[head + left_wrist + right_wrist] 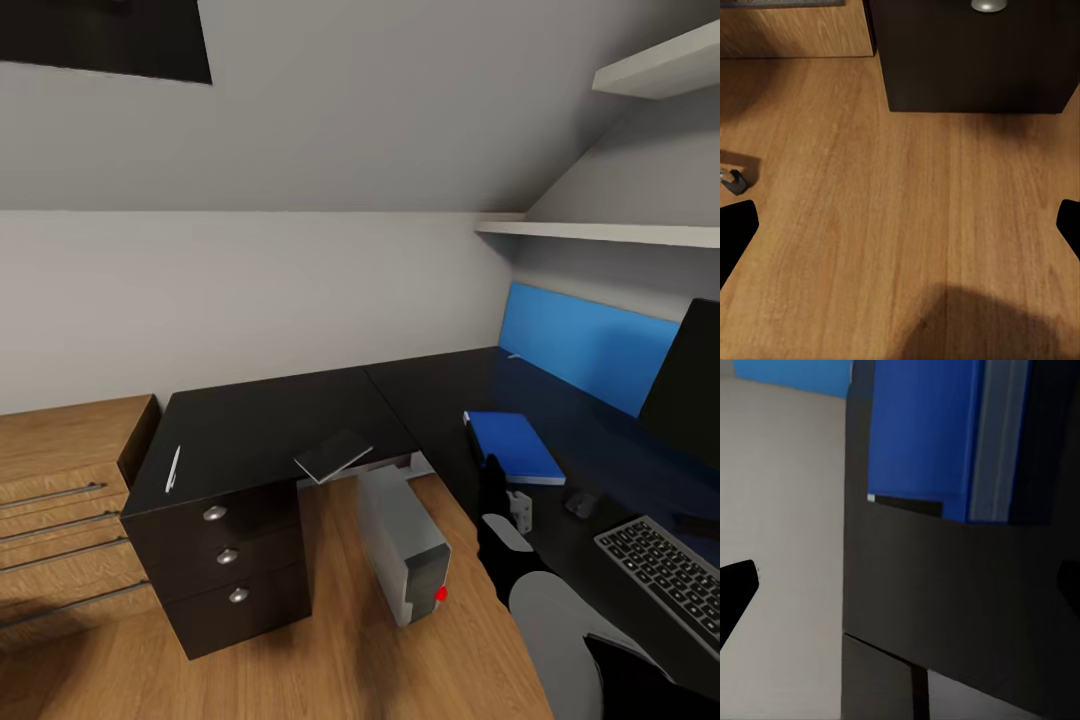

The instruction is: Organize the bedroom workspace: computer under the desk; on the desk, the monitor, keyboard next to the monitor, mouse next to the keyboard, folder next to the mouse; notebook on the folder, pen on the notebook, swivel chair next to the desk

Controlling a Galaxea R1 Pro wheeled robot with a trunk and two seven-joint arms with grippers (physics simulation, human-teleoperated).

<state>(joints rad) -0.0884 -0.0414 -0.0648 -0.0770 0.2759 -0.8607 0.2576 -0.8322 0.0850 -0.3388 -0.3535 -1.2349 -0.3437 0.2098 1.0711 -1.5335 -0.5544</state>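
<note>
Worktop [300, 410] is an L with the computer [405, 545] on the floor in its knee gap, long axis running back under the top, red-dot face outward; folder [515, 445] lies flat on the right wing, long axis along that wing toward the blue panel, with keyboard [670, 575] and mouse [581, 503] nearer the monitor [690, 390]. Notebook [333, 455] sits tilted, overhanging the inner front edge, so I'd judge it's next for the folder stack; pen [173, 468] lies near the left end above the drawers, pointing front to back. Right tool [492, 490] hangs just short of the folder, jaws wide and empty; left tool [900, 225] spread wide over bare floor.
</note>
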